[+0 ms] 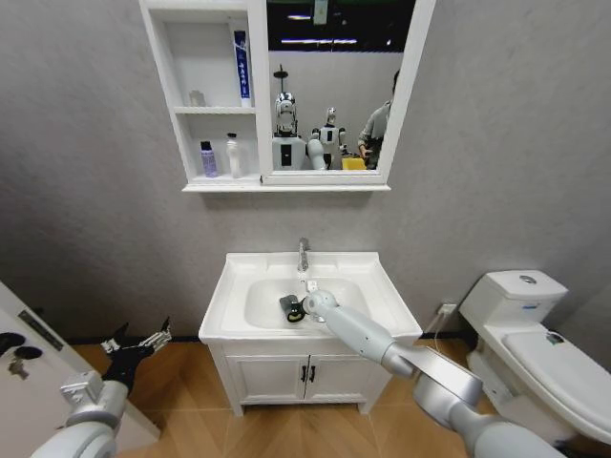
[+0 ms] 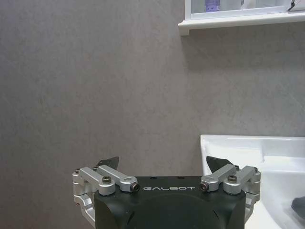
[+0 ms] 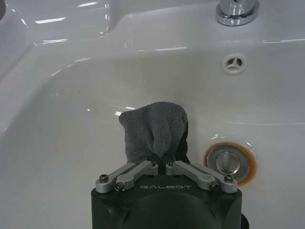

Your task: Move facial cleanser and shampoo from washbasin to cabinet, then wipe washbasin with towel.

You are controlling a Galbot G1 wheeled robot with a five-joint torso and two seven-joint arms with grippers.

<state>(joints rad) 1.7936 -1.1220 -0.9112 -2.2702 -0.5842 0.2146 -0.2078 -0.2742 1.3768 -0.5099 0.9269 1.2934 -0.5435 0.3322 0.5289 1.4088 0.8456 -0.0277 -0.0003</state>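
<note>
My right gripper (image 1: 298, 310) (image 3: 162, 161) is down in the bowl of the white washbasin (image 1: 377, 291) (image 3: 71, 143), shut on the dark grey towel (image 1: 289, 304) (image 3: 155, 129). The bunched towel rests on the bowl floor beside the round drain (image 3: 229, 161). In the cabinet (image 1: 215, 186) a blue-and-white tube (image 1: 242, 65) stands in the upper compartment, with a purple bottle (image 1: 207, 158) and a white bottle (image 1: 233, 156) lower down. I cannot tell which are the facial cleanser and shampoo. My left gripper (image 1: 143, 341) (image 2: 162, 164) hangs open, low and left of the basin.
The chrome tap (image 1: 304, 255) (image 3: 237, 10) stands at the back of the basin, with an overflow hole (image 3: 234, 63) below it. A white toilet (image 1: 535, 334) is on the right. A low two-door cupboard (image 1: 305, 374) sits under the basin. A white surface (image 1: 29, 382) is at far left.
</note>
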